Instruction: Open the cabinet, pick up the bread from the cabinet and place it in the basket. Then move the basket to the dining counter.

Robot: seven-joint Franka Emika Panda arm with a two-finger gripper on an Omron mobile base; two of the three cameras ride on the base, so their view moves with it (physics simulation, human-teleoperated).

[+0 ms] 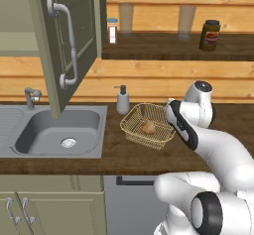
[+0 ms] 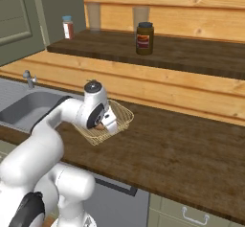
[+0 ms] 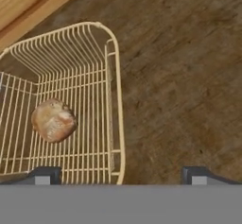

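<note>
Gripper (image 3: pixel 120 176) seen spread wide, nothing held; the two dark finger tips (image 3: pixel 45 175) straddle the basket's right rim in the hand view, one tip over the mesh floor, the other over bare worktop. No contact with the wire can be confirmed.

Bread (image 3: pixel 53 120) is lying on the floor of the basket (image 3: pixel 113 90), apart from both tips, toward the left side in the hand view. In the left base view the bread (image 1: pixel 148 127) is seen roughly mid-basket, with the basket (image 1: pixel 135 125) partly covered on its right by the arm's wrist. In the right base view the basket (image 2: pixel 123 118) is mostly hidden behind the hand; the bun is barely made out there.

Basket is sitting on the dark wood worktop (image 1: pixel 114 154), just right of the grey sink (image 1: pixel 54 132), near a soap dispenser (image 1: pixel 122 100) at the wall. Faucet (image 1: pixel 31 96) stands at the sink's back left.

Cabinet door (image 1: pixel 67 40) is swung open above the sink, curved grey bar handle (image 1: pixel 69 43) facing out. On the upper wooden shelf (image 2: pixel 158 53): a small white-labelled shaker (image 2: pixel 68 28) at the left, a dark jar (image 2: pixel 144 38) further right, well apart from each other. Low green cupboards (image 1: pixel 44 206) are seen under the worktop.
</note>
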